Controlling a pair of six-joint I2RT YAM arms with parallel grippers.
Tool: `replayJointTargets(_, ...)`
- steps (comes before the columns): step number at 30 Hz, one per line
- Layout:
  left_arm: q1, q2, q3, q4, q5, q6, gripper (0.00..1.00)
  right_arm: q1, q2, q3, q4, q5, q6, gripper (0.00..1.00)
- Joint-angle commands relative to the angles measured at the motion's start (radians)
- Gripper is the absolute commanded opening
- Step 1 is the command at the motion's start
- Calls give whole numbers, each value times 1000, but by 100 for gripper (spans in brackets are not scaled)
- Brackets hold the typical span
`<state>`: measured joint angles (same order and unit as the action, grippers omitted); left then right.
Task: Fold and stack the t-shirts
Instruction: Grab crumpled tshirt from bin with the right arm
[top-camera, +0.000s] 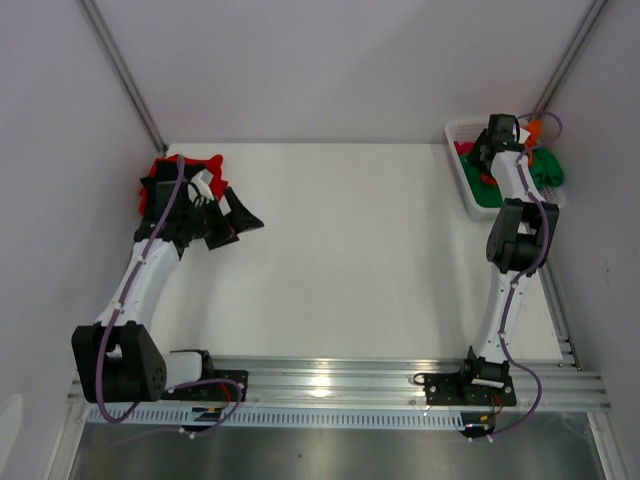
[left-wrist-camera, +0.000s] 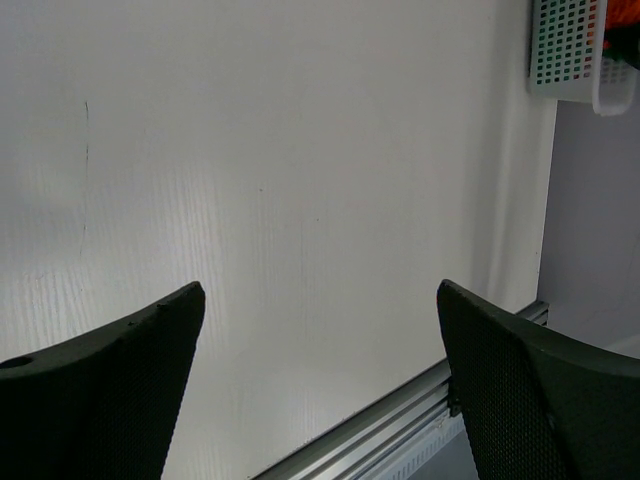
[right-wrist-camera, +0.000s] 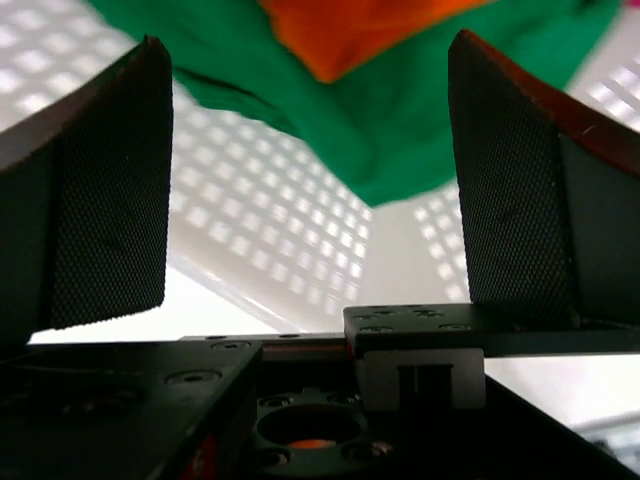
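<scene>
Seemingly fetching a shirt: holding right pincer (right-wrist-camera: 305, 70) wide open, empty, green t-shirt (right-wrist-camera: 400, 130) just ahead in the basket (right-wrist-camera: 250, 230); needing to dip and pinch; holding left pincer (left-wrist-camera: 320, 290) wide, empty too.

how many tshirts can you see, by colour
red t-shirt: 1, at the table's far left corner
green t-shirt: 1, in the basket
orange t-shirt: 1, in the basket
pink-red t-shirt: 1, in the basket
total: 4
A black one cannot be made out beside the dark left arm.
</scene>
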<state>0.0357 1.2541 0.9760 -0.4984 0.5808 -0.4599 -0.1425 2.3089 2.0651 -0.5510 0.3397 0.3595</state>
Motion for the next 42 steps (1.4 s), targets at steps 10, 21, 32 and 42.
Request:
replayJointTargets(10, 1, -42, -11, -20, -12, 38, 100, 9, 9, 26, 62, -47, 44, 95)
replayJointTargets(21, 1, -25, 41, -74, -25, 61, 100, 3, 36, 33, 74, 32, 56, 95)
replayJointTargets(32, 0, -44, 81, -176, -81, 78, 100, -2, 109, 73, 92, 56, 96, 56)
replayJointTargets(42, 0, -81, 20, -149, -92, 35, 99, 3, 161, 150, 62, 30, 72, 0)
